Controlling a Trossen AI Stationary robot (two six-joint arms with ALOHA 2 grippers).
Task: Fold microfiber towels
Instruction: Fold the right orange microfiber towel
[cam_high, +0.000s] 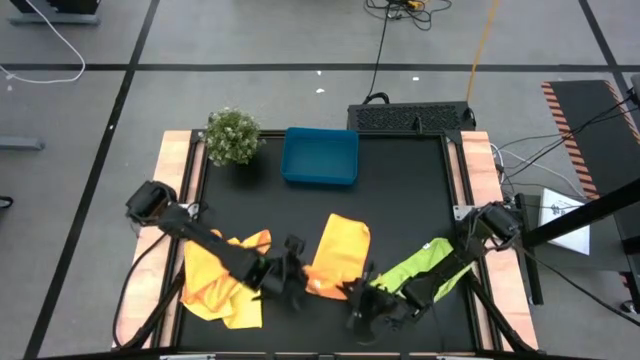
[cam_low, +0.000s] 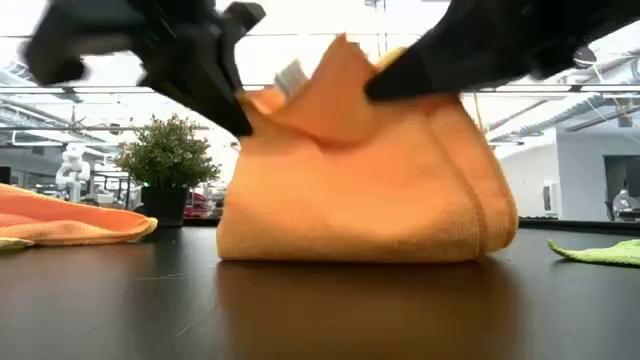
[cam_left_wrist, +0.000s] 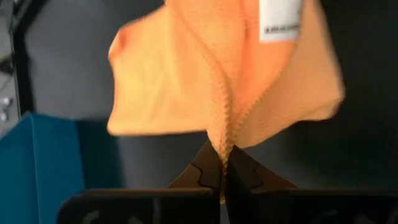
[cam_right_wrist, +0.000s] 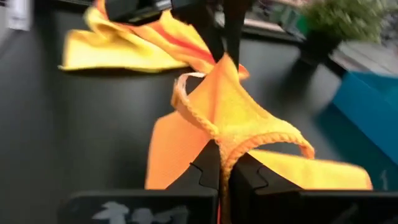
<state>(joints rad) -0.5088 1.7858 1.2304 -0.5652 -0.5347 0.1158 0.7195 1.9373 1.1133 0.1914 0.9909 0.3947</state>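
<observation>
Orange-yellow towel (cam_high: 338, 250) lying mid-bench near the front edge, its near edge being lifted, left tool (cam_left_wrist: 224, 163) pinching one corner, right tool (cam_right_wrist: 224, 163) pinching the other, yellow towels (cam_high: 220, 275) lying to the left, lime green towel (cam_high: 425, 262) to the right, black bench (cam_high: 400, 190).

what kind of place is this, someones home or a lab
Most likely a robotics lab or workshop, not a home: the black work table stands on a grey tiled floor with loose cables, and the low view shows a large open hall behind it.
</observation>
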